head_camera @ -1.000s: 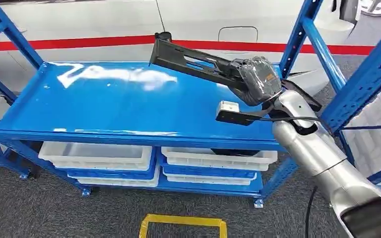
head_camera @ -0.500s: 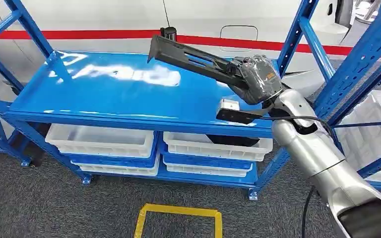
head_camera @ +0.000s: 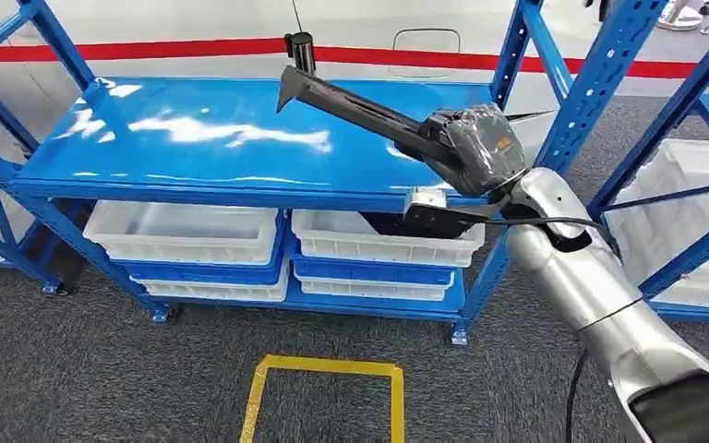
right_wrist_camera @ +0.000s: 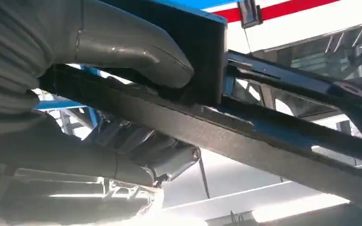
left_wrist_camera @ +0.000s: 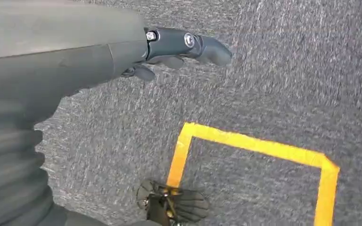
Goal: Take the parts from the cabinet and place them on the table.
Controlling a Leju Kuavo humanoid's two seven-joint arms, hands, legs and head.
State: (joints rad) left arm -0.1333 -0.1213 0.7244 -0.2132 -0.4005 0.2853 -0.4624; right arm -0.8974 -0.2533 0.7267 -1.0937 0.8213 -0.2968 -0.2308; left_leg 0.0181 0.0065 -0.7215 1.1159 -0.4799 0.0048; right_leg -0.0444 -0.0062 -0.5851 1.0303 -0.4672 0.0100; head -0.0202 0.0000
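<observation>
Grey carpet with a yellow floor marking [head_camera: 328,392] lies before the blue shelf rack [head_camera: 194,152], white bins [head_camera: 185,235] on its lower level. Over that carpet the left hand [left_wrist_camera: 179,47] hangs empty, fingers loosely apart. Above the rack's shelf, the right hand [head_camera: 475,148] clamps a long black part [head_camera: 355,106].

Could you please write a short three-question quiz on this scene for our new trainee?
1. True or false: the right hand holds the black part above the blue shelf.
2. What does the left hand hold? A) a white bin B) nothing C) a cable
3. Fill in: the white bins sit ____ the blue shelf.

Key: 1 true; 2 B; 3 under.
</observation>
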